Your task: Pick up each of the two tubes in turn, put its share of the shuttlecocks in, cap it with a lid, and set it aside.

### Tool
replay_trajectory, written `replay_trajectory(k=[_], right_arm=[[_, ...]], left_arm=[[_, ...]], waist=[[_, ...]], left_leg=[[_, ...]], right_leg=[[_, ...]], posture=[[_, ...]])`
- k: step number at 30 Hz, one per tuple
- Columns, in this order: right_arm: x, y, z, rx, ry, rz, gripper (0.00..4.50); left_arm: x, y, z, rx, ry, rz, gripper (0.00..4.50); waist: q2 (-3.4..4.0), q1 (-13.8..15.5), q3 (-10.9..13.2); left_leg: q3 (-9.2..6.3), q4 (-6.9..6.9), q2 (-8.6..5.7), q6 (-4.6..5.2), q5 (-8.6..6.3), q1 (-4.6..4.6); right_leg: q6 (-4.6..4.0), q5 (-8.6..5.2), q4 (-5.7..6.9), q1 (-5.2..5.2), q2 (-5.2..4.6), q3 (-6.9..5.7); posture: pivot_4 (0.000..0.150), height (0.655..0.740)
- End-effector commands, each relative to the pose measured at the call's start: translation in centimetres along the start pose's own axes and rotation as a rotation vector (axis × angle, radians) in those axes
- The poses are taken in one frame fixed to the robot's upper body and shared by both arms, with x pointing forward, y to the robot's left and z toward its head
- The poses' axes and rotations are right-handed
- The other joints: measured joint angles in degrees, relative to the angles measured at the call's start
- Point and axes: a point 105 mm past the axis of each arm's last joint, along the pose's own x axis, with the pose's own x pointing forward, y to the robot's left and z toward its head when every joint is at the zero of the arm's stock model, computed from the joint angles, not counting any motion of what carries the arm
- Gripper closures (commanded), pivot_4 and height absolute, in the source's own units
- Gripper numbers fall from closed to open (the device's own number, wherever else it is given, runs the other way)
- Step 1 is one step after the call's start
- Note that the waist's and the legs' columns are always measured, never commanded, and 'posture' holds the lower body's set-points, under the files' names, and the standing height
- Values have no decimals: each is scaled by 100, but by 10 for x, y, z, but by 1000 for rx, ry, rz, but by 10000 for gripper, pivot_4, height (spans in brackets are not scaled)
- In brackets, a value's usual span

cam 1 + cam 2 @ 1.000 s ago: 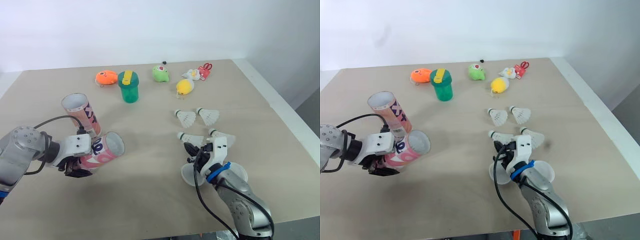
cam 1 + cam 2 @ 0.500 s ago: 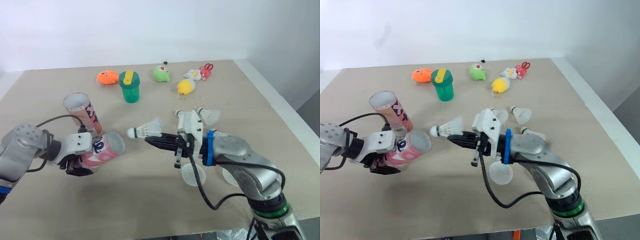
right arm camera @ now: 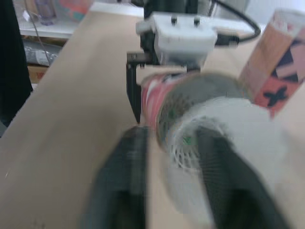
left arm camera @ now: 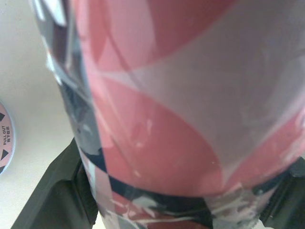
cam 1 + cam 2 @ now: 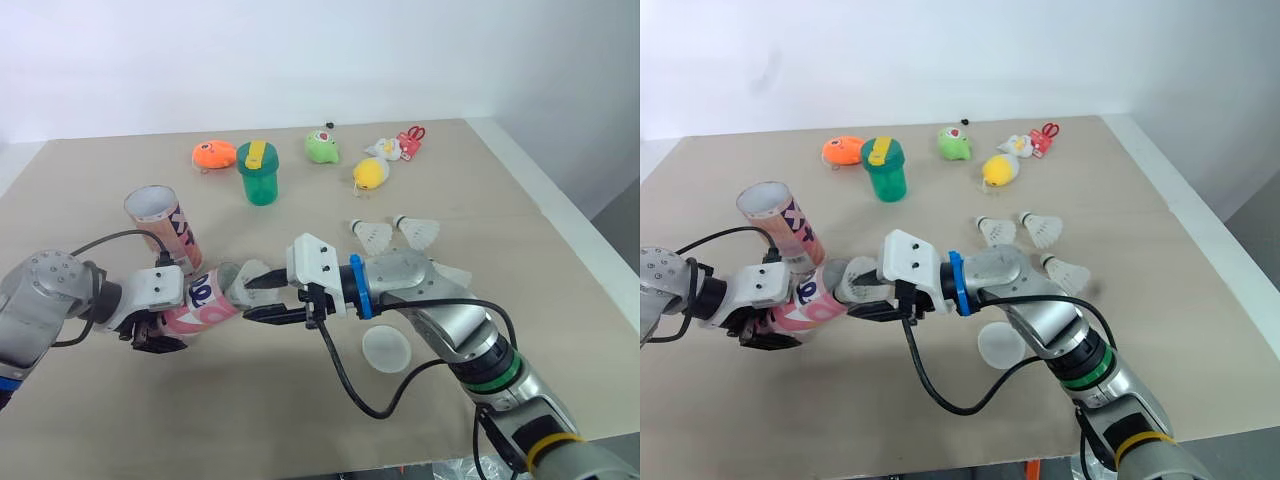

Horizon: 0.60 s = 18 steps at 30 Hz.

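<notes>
A pink tube (image 5: 203, 300) lies tilted off the table with my left gripper (image 5: 157, 330) shut around its lower end; its side shows close up in the left wrist view (image 4: 181, 95). My right gripper (image 5: 250, 298) is at the tube's open mouth, fingers spread. A white shuttlecock (image 3: 214, 138) sits between them, nose into the mouth. A second tube (image 5: 160, 225) stands just behind. Three more shuttlecocks (image 5: 372, 235) (image 5: 417, 232) (image 5: 447, 272) lie on the table to the right. A white lid (image 5: 385, 350) lies under my right forearm.
Along the back of the table stand a green cup with a yellow lid (image 5: 257, 172), an orange toy (image 5: 214, 155), a green toy (image 5: 321, 147), a yellow toy (image 5: 369, 174) and red scissors (image 5: 410, 138). The table's right edge (image 5: 560, 230) runs close by.
My right gripper lifted a shuttlecock from the table at the right and carried it left to the pink tube's mouth, where its fingers have spread. The left gripper has kept its hold.
</notes>
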Motion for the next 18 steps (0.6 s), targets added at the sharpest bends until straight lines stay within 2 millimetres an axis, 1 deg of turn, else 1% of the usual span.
replay_trajectory(k=[1, 2, 3, 4, 5, 7, 8, 9, 11, 12, 13, 16, 18], right_arm=[[-13, -11, 20, -13, -78, -24, 5473], [-20, -18, 25, 6, -102, -38, 5473], [-27, -25, 29, 17, -116, -57, 7383], [-35, -33, 31, 22, -120, -77, 16898], [-42, -41, 28, 14, -95, -99, 17395], [-50, -51, 22, -7, -38, -118, 25371], [-50, -52, 18, -26, 0, -105, 28596], [-45, -50, 14, -43, 31, -75, 33407], [-30, -44, 10, -71, 60, -11, 42099], [-24, -43, 10, -78, 60, 6, 44726], [-18, -42, 10, -86, 60, 19, 44726], [11, -41, 6, -134, 87, 76, 44726], [28, -41, 7, -152, 82, 104, 44726]], left_arm=[[8, -11, -6, -20, 12, -48, 8347], [7, -10, -6, -21, 9, -42, 8347], [6, -10, -5, -22, 5, -36, 8347], [5, -9, -4, -24, 0, -33, 8347], [4, -9, -4, -25, -2, -30, 8347], [3, -9, -4, -26, -1, -27, 8347], [3, -9, -4, -27, -1, -25, 8347], [3, -8, -4, -27, 0, -24, 8347], [3, -8, -4, -27, -1, -23, 8347], [3, -8, -4, -27, -1, -22, 8347], [3, -8, -4, -27, -1, -22, 8347], [3, -8, -2, -25, -3, -25, 8347], [2, -7, -3, -24, 0, -23, 8347]], waist=[[0, 1, 0], [0, 0, 0], [0, -2, 1], [-1, -2, 1], [-1, -3, 1], [-1, -3, 2], [-2, -3, 3], [-2, -3, 3], [-1, -12, 3], [-1, -16, 3], [0, -18, 4], [2, -23, 5], [1, -19, 5]], left_leg=[[0, 0, 0, 0, 0, -1], [1, 0, 0, 0, 0, -2], [1, 0, -1, 0, -1, -2], [1, 1, 0, 0, 0, -2], [1, 0, 0, 0, 0, -2], [3, 0, 2, 0, 0, -1], [2, 0, 2, 0, -1, -1], [2, -1, 2, 0, -1, -2], [6, -4, 2, 7, -4, -2], [6, -5, 3, 14, -8, -2], [5, -6, 6, 18, -11, -2], [-2, -9, 13, 20, -12, -3], [-2, -8, 13, 20, -12, -3]], right_leg=[[1, 0, 0, 0, 0, 0], [1, -1, -1, -1, -1, 0], [1, -1, -1, -1, -2, 0], [1, 3, -1, -1, -1, 0], [1, 3, -1, -1, -1, 0], [0, 3, -1, -3, 0, -1], [-1, 2, -1, -3, 0, -1], [-3, 1, -1, -3, 0, -1], [-6, -3, -1, -6, 1, 0], [-9, -6, -1, -9, 4, 0], [-13, -7, 1, -11, 8, 0], [-21, -11, 8, -15, 20, -2], [-22, -10, 10, -15, 20, -3]], posture=[[1500, 7400], [1500, 7400], [1500, 7400], [1500, 7400], [1500, 7400], [1500, 7400], [1500, 7400], [1500, 7400], [1500, 7400], [1500, 7400], [1500, 7400], [1500, 7400], [1500, 7400]])
